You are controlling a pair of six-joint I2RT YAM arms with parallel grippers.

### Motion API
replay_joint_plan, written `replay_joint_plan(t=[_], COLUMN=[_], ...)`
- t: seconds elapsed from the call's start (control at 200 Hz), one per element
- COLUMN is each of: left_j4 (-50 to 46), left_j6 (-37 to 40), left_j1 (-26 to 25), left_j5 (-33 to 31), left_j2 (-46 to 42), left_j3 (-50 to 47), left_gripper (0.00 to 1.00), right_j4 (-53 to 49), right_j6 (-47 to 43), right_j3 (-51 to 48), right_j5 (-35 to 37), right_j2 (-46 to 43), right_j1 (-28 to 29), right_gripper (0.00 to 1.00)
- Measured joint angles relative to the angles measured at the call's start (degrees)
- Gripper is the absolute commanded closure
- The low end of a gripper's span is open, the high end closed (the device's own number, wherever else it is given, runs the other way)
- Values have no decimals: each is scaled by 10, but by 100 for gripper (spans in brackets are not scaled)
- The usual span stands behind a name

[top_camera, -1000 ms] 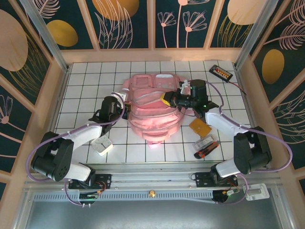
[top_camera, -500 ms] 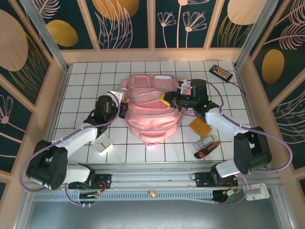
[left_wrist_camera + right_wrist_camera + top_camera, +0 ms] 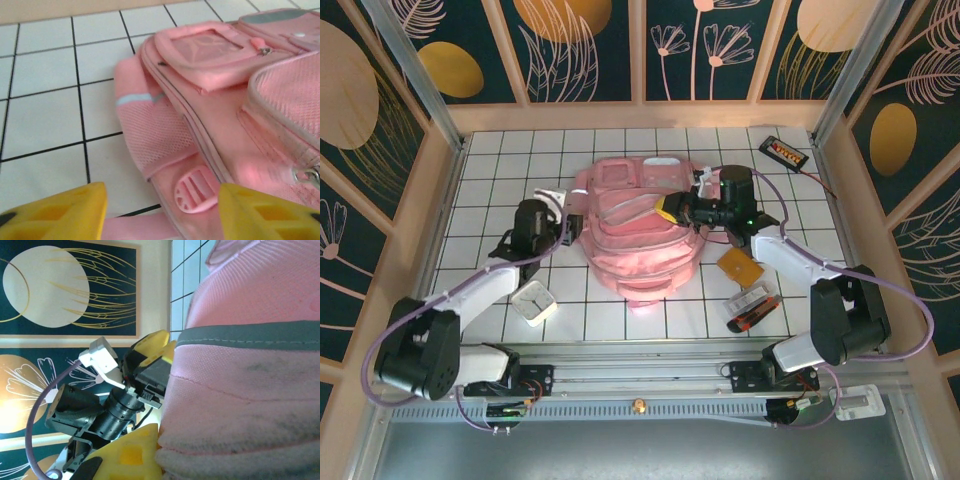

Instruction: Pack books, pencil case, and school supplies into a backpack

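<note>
1. The backpack (image 3: 640, 250), large and light pink, lies flat on the white tiled table (image 3: 490, 170) between the two grippers.
2. The right gripper (image 3: 671, 208) is clenched on a fold of the backpack's fabric at the bag's upper right part. In the right wrist view, pink cloth with a grey band presses against the one yellow finger (image 3: 131, 455) that shows.
3. The left gripper (image 3: 162, 192) is released at the backpack's left edge. Its yellow fingers are spread apart and grip nothing. Under the gap lie a pink strap and a round pink buckle (image 3: 196, 192).
4. Just ahead of the left gripper is a mesh side pocket (image 3: 150, 135) with a white reflective strip (image 3: 136, 98). Beyond that is a clear-windowed front pocket (image 3: 210, 45).
5. Back from the right gripper, beside its forearm, an orange-brown notebook (image 3: 738, 266) lies flat on the tiles, apart from the backpack. Farther back toward that arm's base is a clear-wrapped pack (image 3: 752, 310) with dark contents.
6. Behind the left gripper, beside its forearm, sits a small white block (image 3: 532, 302).
7. Well beyond the right gripper, at the table's far right corner, lies a flat black device (image 3: 785, 151) with orange buttons.
</note>
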Motion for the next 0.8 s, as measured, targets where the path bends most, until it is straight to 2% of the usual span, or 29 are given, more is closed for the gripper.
replay_joint_plan(t=[0.13,0.155,0.26,0.34,0.42,0.66,0.801], left_j4=[40,51,64,59,55,40,39], left_j6=[34,49,120,174,214,269,273], left_j1=[-19,-30,-92,-140,-164,-183,-188], left_j5=[42,51,84,97,95,71,30], left_j2=[-82,-95,-114,-93,-64,12,38], left_j3=[-23,-21,3,35,58,75,83], left_gripper=[23,20,18,17,16,16,21], right_j4=[7,12,35,50,59,57,55], right_j6=[3,5,18,28,33,37,37], right_j3=[0,0,0,0,1,13,18], right_j5=[-3,-4,-4,-4,-3,10,11], right_j2=[4,6,17,24,28,31,36], right_j1=[0,0,3,8,16,37,45], right_gripper=[100,100,100,100,100,100,100])
